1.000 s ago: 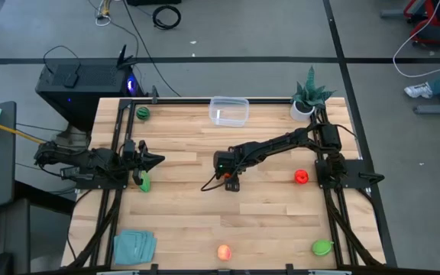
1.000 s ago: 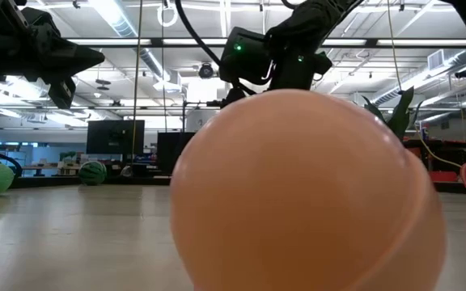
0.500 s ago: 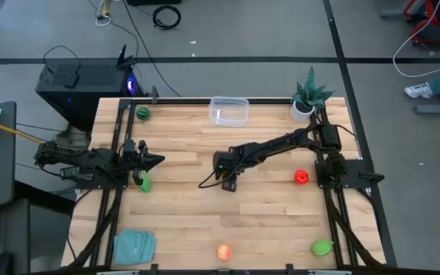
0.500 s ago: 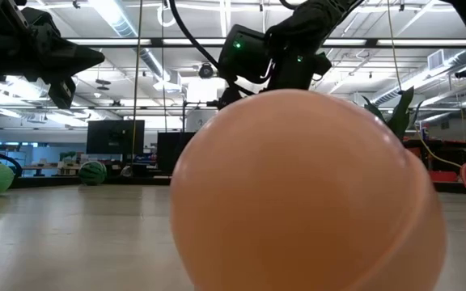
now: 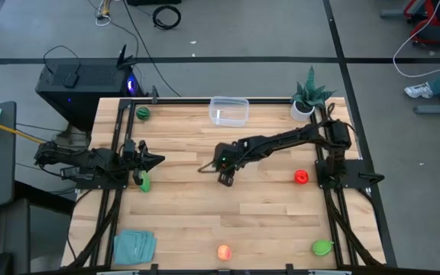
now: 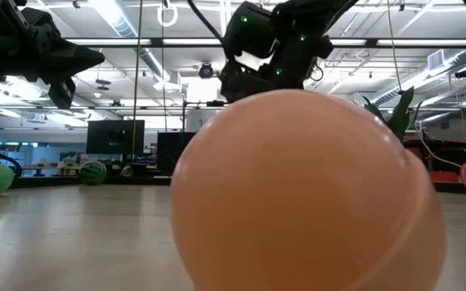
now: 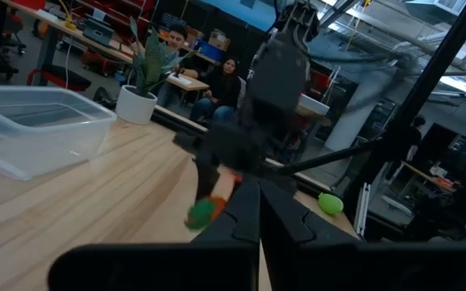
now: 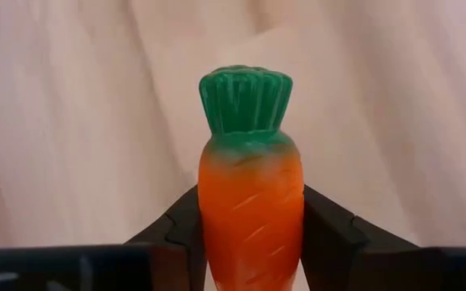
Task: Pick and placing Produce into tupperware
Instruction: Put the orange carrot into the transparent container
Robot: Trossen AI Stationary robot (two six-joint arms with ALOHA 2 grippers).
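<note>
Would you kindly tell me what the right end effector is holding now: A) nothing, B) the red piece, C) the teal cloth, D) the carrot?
D: the right wrist view shows the right end effector closed on both sides of the carrot, green top pointing away.

Bare bench (image 5: 266, 206) lies between the right gripper (image 5: 218, 174) and the tupperware (image 5: 228, 111), with nothing standing in that stretch. The potted plant (image 5: 305, 99) stands well to one side of the tupperware, a green ball (image 5: 141, 113) well to the other.
</note>
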